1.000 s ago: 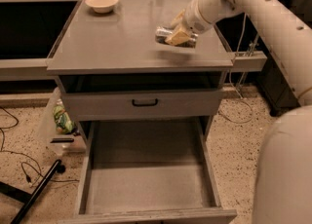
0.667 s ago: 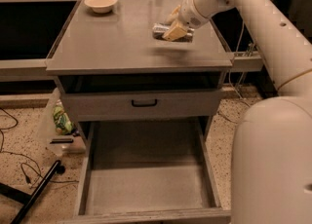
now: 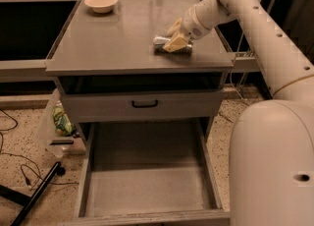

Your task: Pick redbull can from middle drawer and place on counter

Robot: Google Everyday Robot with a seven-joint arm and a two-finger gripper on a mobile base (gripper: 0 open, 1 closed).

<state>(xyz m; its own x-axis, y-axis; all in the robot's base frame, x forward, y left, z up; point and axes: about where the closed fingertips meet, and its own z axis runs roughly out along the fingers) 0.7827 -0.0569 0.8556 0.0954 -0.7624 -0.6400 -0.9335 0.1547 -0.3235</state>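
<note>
Since a second ago the gripper [image 3: 175,39] has come down and drifted a little toward the left of the frame, carrying the redbull can [image 3: 160,41] from above the counter [image 3: 113,43] down to its surface. It now sits right of centre in the upper half of the frame, over the right part of the counter and back from the front edge. Its pale fingers [image 3: 172,44] are clamped on the can, one showing across the can's near side. The can lies on its side, its shiny end pointing left. A dark shadow sits tight under it, so it looks to be resting on the counter or just above it; from this angle I cannot be sure which. The middle drawer [image 3: 147,188] stands pulled out at the bottom of the frame, its flat floor showing nothing on it. Above it, the drawer front with the black handle [image 3: 144,103] is shut. A cream bowl [image 3: 101,3] stands at the upper left of the counter, well apart from the can. By my reading the pick from the drawer is done and the carry is finished. What is left is to let go of the can and lift the arm [image 3: 255,21] clear. As the can lies sideways, it could roll once freed.
</note>
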